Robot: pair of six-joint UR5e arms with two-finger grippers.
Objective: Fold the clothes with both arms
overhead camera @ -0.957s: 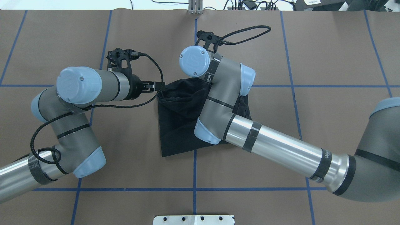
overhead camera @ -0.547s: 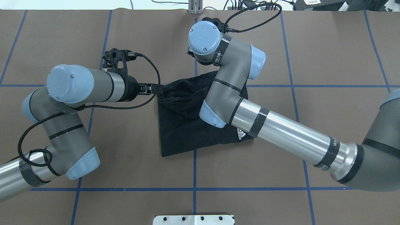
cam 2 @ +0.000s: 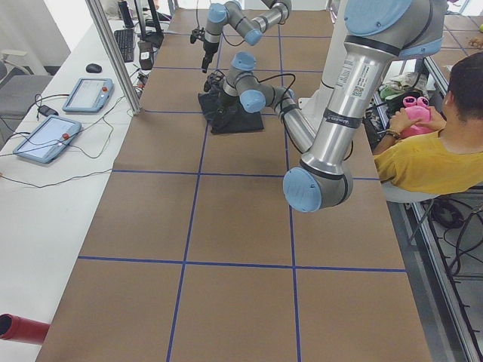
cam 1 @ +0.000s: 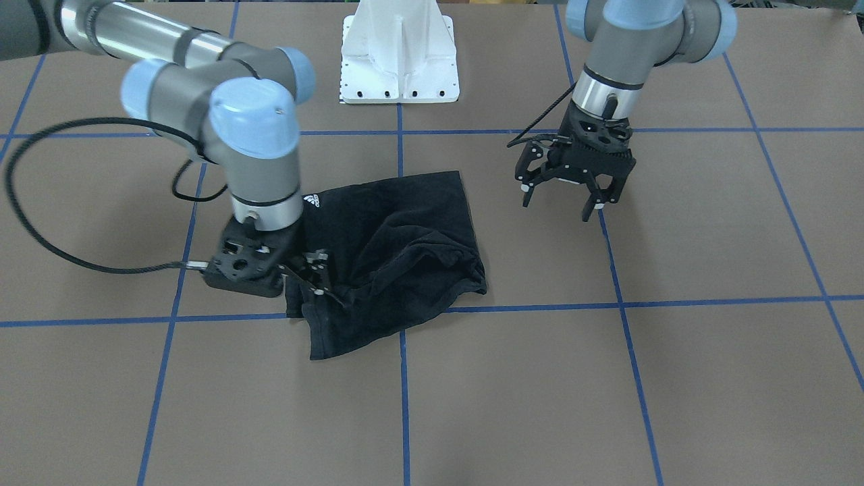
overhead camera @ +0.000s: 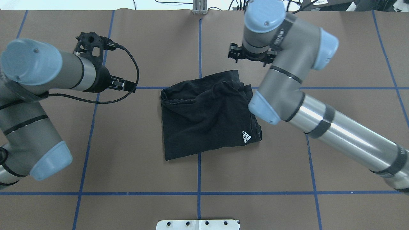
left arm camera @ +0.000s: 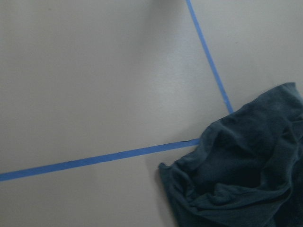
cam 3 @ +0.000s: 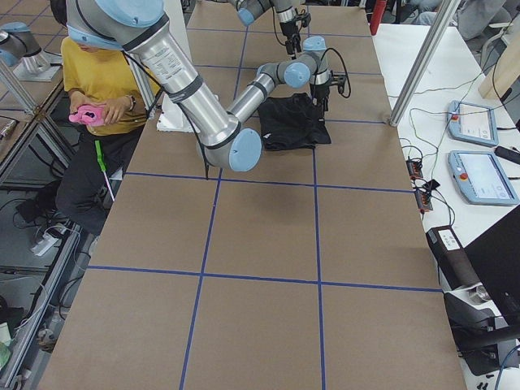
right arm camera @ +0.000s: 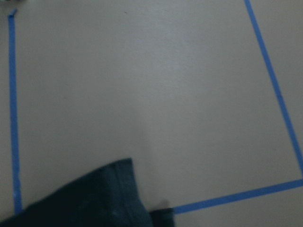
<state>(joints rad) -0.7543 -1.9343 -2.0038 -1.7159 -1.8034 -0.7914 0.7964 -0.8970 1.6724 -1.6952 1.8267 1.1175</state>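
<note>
T-shirt (overhead camera: 204,118), black, lying in a rumpled, roughly square fold on the brown table cover (overhead camera: 143,153), small white logo (overhead camera: 246,136) face up at the corner nearest the robot on the right-arm side. I've got the right claw (cam 1: 320,275) just at the shirt's far right edge, fingers spread, nothing in them; its wrist view catches only a dark corner of cloth below. Left claw (cam 1: 557,208) hangs well off to the shirt's left, fingers wide apart, over bare cover beside a blue tape line (cam 1: 611,263). White base block (cam 1: 399,54) sits behind both.
</note>
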